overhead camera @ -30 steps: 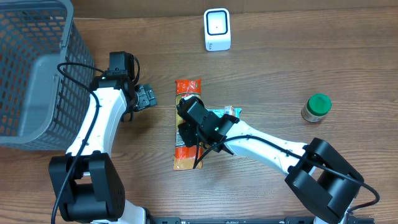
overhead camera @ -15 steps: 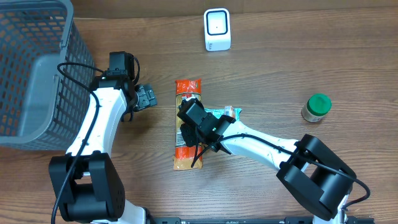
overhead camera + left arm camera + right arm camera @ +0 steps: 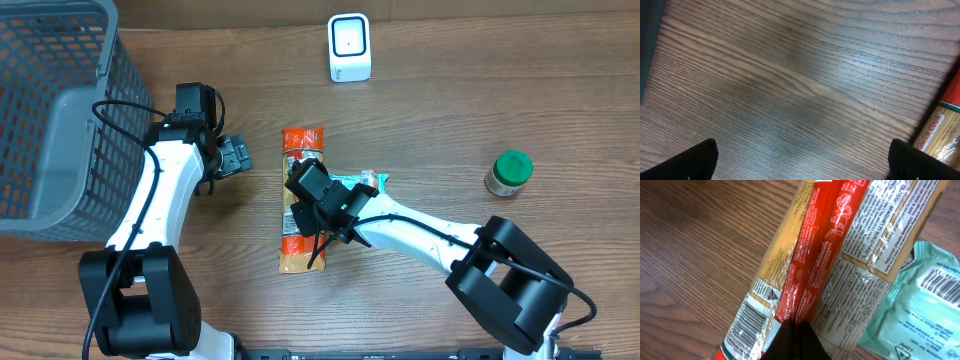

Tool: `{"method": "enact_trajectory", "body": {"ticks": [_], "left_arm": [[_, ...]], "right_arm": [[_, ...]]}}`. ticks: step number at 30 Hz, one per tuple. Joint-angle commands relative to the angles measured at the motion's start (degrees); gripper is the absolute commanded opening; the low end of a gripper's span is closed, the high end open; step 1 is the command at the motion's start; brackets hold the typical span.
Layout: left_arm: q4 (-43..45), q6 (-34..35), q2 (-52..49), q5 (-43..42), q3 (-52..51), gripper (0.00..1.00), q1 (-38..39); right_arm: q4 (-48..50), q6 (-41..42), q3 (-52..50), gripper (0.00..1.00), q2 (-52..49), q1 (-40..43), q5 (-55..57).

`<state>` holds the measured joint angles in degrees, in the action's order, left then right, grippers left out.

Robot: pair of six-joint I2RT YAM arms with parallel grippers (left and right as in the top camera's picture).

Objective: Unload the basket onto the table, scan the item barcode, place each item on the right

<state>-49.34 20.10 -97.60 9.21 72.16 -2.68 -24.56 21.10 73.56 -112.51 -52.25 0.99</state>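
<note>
The overhead camera looks straight down on the whole table (image 3: pixel 500 80). Both wrist cameras face down, close to the wood; all three views share the pasta packet (image 3: pixel 850 255).

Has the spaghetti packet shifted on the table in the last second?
No. In the overhead view the spaghetti packet lies in the same spot, its top end the same way below and left of the white scanner.

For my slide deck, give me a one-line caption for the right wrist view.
Right gripper pinches the red seam of the pasta pack, with a teal packet beside it.
</note>
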Motion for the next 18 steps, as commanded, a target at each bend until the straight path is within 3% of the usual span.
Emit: {"method": "enact_trajectory", "body": {"ticks": [1, 18], "left_arm": [[0.1, -0.8, 1.1, 0.0, 0.6, 1.00, 0.1], [0.1, -0.8, 1.1, 0.0, 0.6, 1.00, 0.1]], "right_arm": [[-1.4, -5.3, 1.6, 0.04, 5.2, 0.0, 3.1], [-8.9, -15.7, 1.6, 0.04, 9.2, -1.2, 18.1]]}}
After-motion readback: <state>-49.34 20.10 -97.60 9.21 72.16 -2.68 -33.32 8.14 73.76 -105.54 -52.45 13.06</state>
